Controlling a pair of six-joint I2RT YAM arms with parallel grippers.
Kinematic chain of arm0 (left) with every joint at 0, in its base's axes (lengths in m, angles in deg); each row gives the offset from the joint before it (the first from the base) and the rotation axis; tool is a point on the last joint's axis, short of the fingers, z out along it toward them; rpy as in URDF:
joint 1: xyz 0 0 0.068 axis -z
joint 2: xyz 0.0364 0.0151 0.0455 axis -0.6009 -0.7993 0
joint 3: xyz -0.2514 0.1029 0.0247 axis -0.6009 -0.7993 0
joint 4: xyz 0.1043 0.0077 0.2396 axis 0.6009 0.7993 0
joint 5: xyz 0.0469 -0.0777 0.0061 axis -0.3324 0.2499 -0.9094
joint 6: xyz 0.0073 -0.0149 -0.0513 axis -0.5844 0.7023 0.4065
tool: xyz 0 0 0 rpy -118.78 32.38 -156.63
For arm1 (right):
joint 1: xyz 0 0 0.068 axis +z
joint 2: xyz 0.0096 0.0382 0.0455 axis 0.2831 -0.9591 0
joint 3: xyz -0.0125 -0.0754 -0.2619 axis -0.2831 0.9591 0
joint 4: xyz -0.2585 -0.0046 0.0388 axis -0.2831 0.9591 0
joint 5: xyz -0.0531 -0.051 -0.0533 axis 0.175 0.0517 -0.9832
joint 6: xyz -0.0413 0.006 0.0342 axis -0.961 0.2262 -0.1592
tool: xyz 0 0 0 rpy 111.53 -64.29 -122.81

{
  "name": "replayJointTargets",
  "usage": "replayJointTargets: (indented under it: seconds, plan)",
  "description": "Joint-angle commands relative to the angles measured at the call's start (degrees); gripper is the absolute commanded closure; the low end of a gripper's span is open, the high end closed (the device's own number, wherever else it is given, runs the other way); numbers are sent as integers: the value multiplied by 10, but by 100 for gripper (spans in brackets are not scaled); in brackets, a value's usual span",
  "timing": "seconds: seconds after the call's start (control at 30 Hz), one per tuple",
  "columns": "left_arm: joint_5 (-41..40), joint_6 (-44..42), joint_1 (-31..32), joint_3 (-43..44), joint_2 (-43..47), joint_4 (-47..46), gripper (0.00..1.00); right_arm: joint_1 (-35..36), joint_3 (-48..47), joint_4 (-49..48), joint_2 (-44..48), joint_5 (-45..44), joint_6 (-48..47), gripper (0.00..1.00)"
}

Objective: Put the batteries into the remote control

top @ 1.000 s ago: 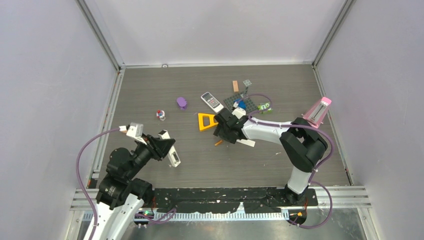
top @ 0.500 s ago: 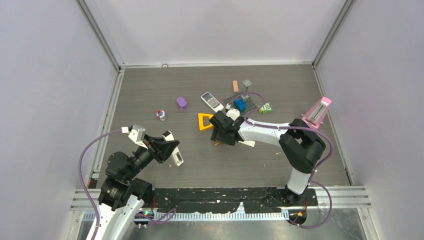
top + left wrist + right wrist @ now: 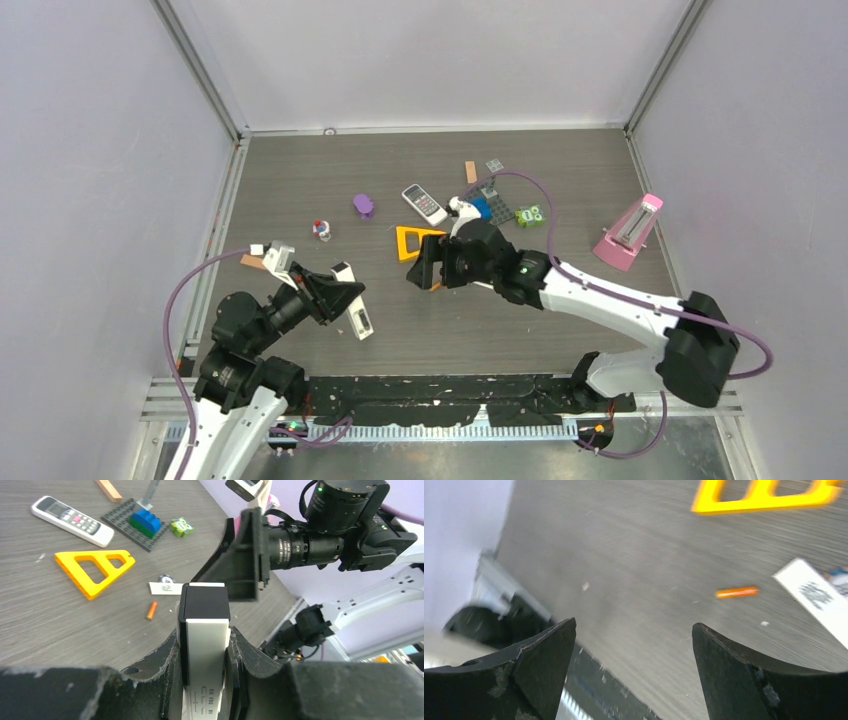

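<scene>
My left gripper (image 3: 338, 296) is shut on a white and black remote control (image 3: 205, 625), held off the table with its black end pointing away; printed battery marks show on its white face. It also shows in the top view (image 3: 357, 318). My right gripper (image 3: 427, 271) is open and empty, above the table by the yellow triangle (image 3: 413, 241); in its own view (image 3: 634, 645) there is only bare table between the jaws. No slim dark batteries show clearly. A small bluish thing (image 3: 165, 578) lies by a white slip (image 3: 165, 588); I cannot tell what it is.
An orange stick (image 3: 736, 592) lies near the white slip (image 3: 814, 600). A white button handset (image 3: 424, 204), a grey brick plate (image 3: 497, 207), a purple thing (image 3: 363, 205), a small figure (image 3: 321, 230) and a pink metronome (image 3: 630, 232) stand further back.
The right arm has swung out and stretched, and its gripper has moved a little left and toward the left gripper. The left gripper has shifted slightly right with the remote.
</scene>
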Motion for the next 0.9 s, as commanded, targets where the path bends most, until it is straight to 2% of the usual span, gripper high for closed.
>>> replayJointTargets:
  seconds: [0.0,0.07,0.2,0.37,0.57,0.87]
  plan:
    - [73,47,1,34,-17,-32,100,19,49,-144,88,227,-149,9]
    - [99,69,1,29,-24,-54,100,46,59,-157,115,252,-188,9]
    - [130,111,1,22,-40,-91,100,90,67,-186,150,287,-202,9]
    - [136,166,1,12,-56,-111,100,127,64,-200,170,268,-197,10]
    - [150,212,1,-11,-65,-150,100,151,58,-207,154,223,-190,16]
    - [162,223,1,-27,-61,-172,100,159,28,-228,93,205,-156,28]
